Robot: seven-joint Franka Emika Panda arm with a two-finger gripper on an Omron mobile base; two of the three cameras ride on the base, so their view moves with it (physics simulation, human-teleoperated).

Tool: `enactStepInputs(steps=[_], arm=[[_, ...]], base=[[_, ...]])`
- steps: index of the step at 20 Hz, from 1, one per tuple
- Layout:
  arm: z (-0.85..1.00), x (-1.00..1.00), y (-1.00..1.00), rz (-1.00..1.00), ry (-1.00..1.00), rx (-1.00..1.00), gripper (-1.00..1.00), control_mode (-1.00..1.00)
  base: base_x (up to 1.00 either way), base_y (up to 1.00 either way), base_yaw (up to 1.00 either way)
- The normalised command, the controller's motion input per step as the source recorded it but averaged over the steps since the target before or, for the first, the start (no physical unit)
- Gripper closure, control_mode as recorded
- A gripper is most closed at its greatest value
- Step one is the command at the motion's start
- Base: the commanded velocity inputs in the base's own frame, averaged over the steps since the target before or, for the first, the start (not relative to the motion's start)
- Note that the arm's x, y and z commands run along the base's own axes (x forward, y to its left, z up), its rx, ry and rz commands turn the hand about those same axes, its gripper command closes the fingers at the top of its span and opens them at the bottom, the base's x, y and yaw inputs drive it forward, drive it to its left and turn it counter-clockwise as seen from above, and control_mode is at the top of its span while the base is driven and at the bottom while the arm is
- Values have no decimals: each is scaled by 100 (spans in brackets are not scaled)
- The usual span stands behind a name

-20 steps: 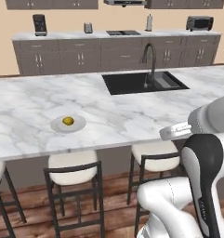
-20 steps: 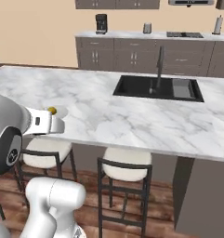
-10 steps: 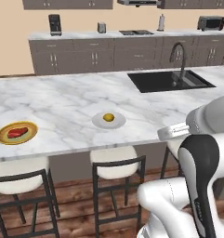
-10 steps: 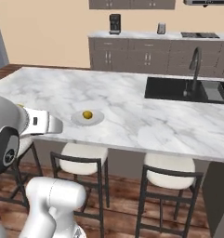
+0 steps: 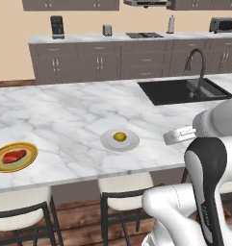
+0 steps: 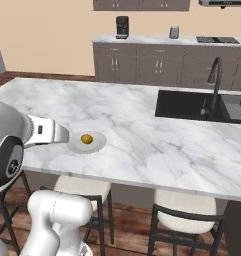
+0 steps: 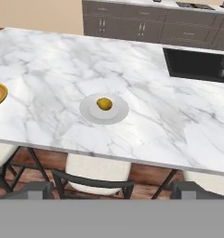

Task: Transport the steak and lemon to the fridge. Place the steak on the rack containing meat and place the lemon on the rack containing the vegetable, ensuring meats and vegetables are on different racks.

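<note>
Lemon (image 5: 119,136) on white plate (image 5: 108,142), frame ctr, marble island (image 5: 64,115). Steak (image 5: 14,156) on yellow plate (image 5: 28,161), lower left. Gripper (image 7: 111,189) spread wide, empty, at hand view bottom edge.

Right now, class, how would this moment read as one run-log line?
pincer: open, empty | lemon: on white plate, island counter | steak: on yellow plate, same counter | fridge: not reached

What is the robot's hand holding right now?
Nothing. The two-finger gripper is open and empty, back from the counter's edge. The small yellow lemon lies on its white plate; the flat red steak lies on a yellow plate.
</note>
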Motion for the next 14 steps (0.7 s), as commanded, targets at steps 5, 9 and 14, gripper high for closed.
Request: enactStepInputs(steps=[5, 9, 14], arm=[[-4, 20, 0, 0, 2, 0, -100, -100], [-19, 100, 3, 4, 10, 0, -100, -100], [-26, 75, 1, 15, 10, 0, -100, -100]], base=[[80, 1, 0], [0, 0, 0], [0, 0, 0]])
